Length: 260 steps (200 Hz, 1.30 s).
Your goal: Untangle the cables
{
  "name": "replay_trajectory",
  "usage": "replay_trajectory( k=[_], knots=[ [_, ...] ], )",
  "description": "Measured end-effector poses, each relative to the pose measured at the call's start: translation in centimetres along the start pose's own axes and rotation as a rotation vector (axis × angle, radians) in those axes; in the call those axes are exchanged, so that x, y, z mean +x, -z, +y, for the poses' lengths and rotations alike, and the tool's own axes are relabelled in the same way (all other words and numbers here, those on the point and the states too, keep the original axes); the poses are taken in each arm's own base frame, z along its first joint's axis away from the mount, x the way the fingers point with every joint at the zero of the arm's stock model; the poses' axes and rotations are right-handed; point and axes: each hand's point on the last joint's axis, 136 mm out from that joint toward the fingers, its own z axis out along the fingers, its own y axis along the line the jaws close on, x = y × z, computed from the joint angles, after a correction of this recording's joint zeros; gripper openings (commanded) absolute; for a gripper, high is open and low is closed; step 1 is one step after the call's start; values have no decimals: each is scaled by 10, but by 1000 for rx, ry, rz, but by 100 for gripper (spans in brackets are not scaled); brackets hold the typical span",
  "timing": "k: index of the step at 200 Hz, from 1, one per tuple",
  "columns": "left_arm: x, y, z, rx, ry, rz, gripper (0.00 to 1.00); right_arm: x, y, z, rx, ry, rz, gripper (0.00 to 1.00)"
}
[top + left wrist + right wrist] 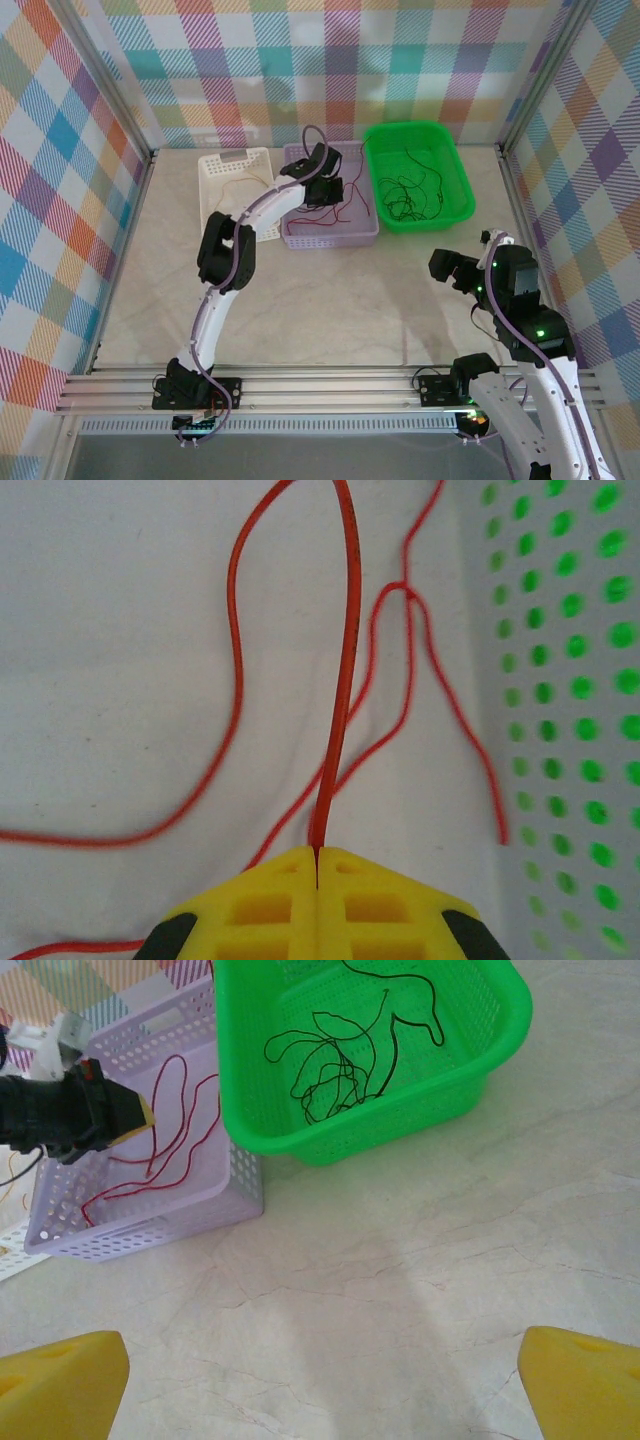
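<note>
Cables (405, 195) rest in perforated plastic baskets on a veined, stone-look table (400, 1260): thin black loops (325, 1085) tangled in the green basket (380, 1120), red strands (405, 588) curling across the lavender basket (150, 1230). Left gripper (316, 860), ribbed yellow pads (270, 910) clenched, pinches one glossy red cable (349, 680); right gripper (320, 1390) stands spread over the table.

Your tabletop (350, 300): pale beige, marble-veined, matt. Light on tabletop even and diffuse; you get soft grey shadow patches only. Behind tabletop: back wall (330, 60), pastel plaid. Left of tabletop: left wall (50, 200), same plaid. Right of tabletop: right wall (590, 150), same plaid. At tabletop's far corners: aluminium posts (98, 75). Along tabletop's near edge: slotted aluminium rails (330, 385).
</note>
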Motion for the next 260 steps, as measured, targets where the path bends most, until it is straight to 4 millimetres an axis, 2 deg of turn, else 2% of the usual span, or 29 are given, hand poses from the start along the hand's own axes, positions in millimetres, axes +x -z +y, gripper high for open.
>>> replay_trajectory(
  k=[34,47,99,128,142,155,170,199,215,240,260],
  knots=[
    [9,-17,10,-43,-1,29,0,2,-1,-1,2,0,5,100],
    [11,-20,12,-52,-1,34,5,3,-2,-1,4,1,9,100],
    [6,-15,10,-56,-9,29,40,5,-3,-1,1,3,16,100],
    [-3,-4,5,-45,-10,10,62,6,-5,-1,-1,4,26,100],
    [-8,6,3,-41,-16,-4,69,7,-6,-1,1,4,31,100],
    [-16,21,-2,-29,-26,-27,77,7,-8,-1,4,4,37,100],
    [-27,49,-7,-16,-54,-84,82,8,-9,-1,8,4,44,100],
    [-33,126,-6,13,-88,-200,92,9,-14,-2,8,15,41,100],
    [-27,169,1,37,-77,-271,100,13,-21,-5,12,31,28,100],
    [-11,237,20,60,-58,-394,100,21,-38,-14,21,62,-18,100],
    [2,280,41,43,-41,-479,100,19,-52,-23,41,103,-104,100]
  ],
)
